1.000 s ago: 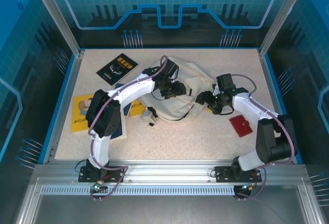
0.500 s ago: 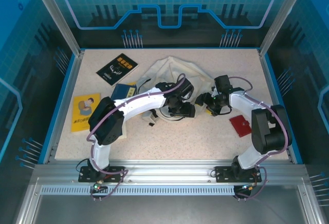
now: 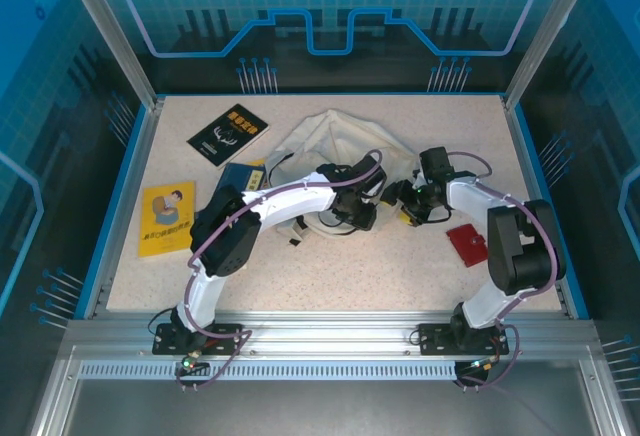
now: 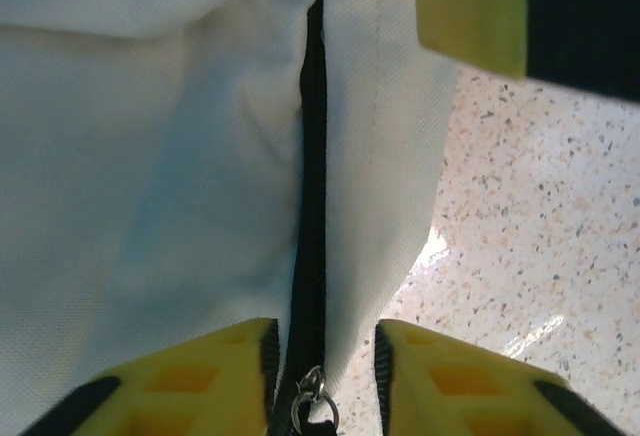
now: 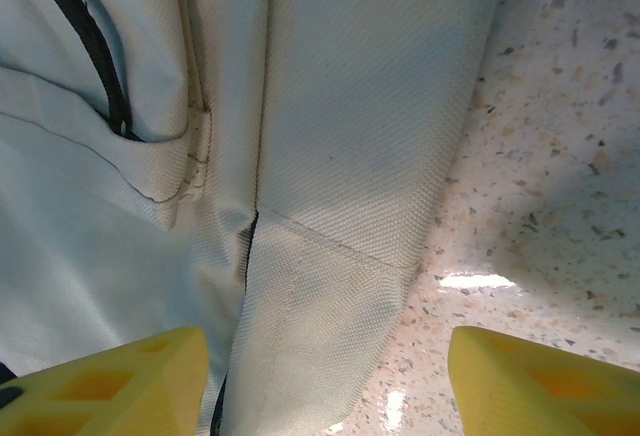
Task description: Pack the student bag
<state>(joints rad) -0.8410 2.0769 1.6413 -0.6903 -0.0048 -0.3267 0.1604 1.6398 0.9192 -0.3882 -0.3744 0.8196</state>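
1. From the top view, the student bag (image 3: 325, 136) lies on the table (image 3: 350, 266), in the middle and toward the back. It is soft and cream-white.
2. Both arms reach in to the near side of the bag. The left gripper (image 3: 358, 213) is down on the bag's near edge. The right gripper (image 3: 398, 204) is just beside it, at the bag's right edge.
3. A black book (image 3: 228, 134) lies at the back left. A blue book (image 3: 240, 176) lies just left of the bag. A yellow book (image 3: 167, 218) lies farther left. A flat red thing (image 3: 468, 244) lies to the right, near the right arm.
4. In the left wrist view, the left gripper (image 4: 322, 381) is right over the bag (image 4: 150, 176). Its yellow fingers (image 4: 200, 381) are close together, with a small gap between them. A black zip (image 4: 312, 156) runs down into that gap. The little metal zip pull (image 4: 310, 406) sits in the gap too.
5. In the right wrist view, the right gripper (image 5: 320, 386) has its yellow fingers (image 5: 110, 381) far apart. It holds nothing. The bag's cloth (image 5: 340, 136) lies under and between them, and the speckled table shows on the right.
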